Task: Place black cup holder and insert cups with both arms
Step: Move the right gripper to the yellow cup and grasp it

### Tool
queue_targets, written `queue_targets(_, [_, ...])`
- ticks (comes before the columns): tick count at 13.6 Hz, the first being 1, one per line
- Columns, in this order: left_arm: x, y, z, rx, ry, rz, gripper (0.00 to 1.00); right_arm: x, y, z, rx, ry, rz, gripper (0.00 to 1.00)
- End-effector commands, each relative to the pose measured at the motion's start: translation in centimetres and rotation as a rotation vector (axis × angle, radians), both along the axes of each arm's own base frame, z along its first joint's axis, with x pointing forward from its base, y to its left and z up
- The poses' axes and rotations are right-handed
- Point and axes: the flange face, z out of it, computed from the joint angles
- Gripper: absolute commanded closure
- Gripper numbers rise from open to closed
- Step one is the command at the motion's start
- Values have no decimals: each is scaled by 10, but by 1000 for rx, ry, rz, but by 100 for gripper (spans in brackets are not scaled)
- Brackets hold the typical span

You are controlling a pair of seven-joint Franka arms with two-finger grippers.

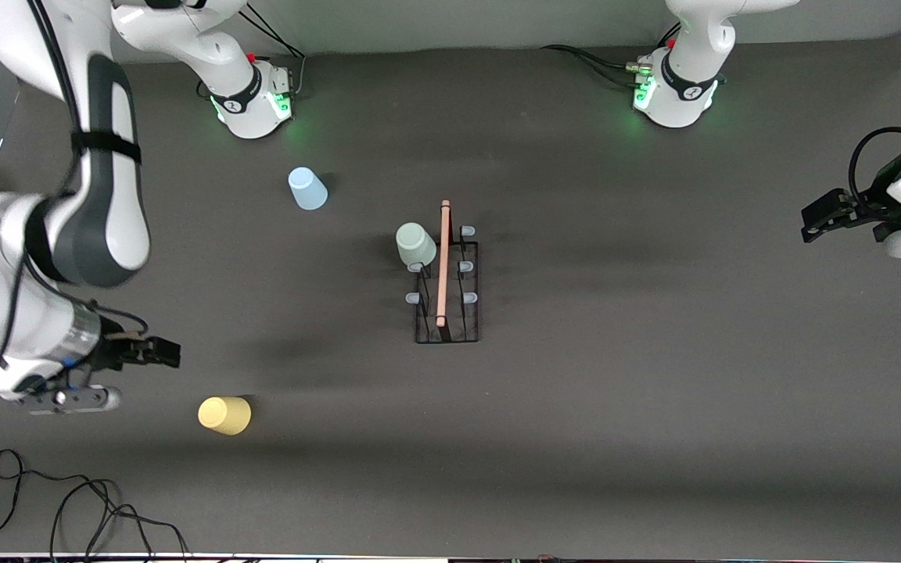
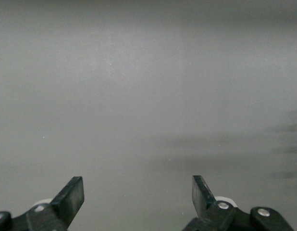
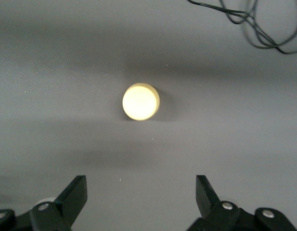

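**One cup racked, two cups left on the worktop**

At the right arm's end of the worktop (image 1: 576, 438), the right gripper (image 1: 157, 352) is held in the air beside the yellow cup (image 1: 224, 415), which sits upside down and nearest to the front camera of all the cups. In the right wrist view the jaws are seen spread wide apart with nothing between them, and the cup's pale base is seen well apart from them. The light blue cup (image 1: 307, 188) is found inverted on the worktop, near the right arm's base.

At the middle, the black rack (image 1: 448, 293) is already set down, its wooden handle (image 1: 443, 262) running along it. The pale green cup (image 1: 415, 245) appears to be seated on one peg; the other pegs are bare.

At the left arm's end, the left gripper (image 1: 826, 215) waits above bare worktop, its jaws apart and empty.

The rack is judged placed and one cup inserted; the yellow and blue cups remain.
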Motion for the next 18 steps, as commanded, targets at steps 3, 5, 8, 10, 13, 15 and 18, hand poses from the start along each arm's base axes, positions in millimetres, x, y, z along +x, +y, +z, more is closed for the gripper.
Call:
queue_targets(3, [-3, -2, 6, 11, 8, 10, 0, 38, 5, -91, 32, -40, 33, 0])
queue_targets(5, [-3, -2, 6, 11, 8, 10, 0, 43, 13, -121, 22, -52, 39, 0])
queue_targets(8, [-4, -3, 6, 11, 16, 8, 0, 45, 7, -167, 25, -56, 31, 0])
queue_targets(10, [-5, -3, 5, 11, 17, 8, 0, 45, -3, -188, 72, -42, 12, 0])
queue_targets(13, [-5, -3, 5, 11, 17, 10, 0, 44, -4, -192, 82, -36, 11, 52])
queue_targets(15, [-4, -3, 6, 11, 16, 8, 0, 46, -3, -182, 81, -48, 13, 83])
queue_targets(18, [-4, -2, 8, 11, 14, 10, 0, 50, 7, -141, 95, -56, 22, 97])
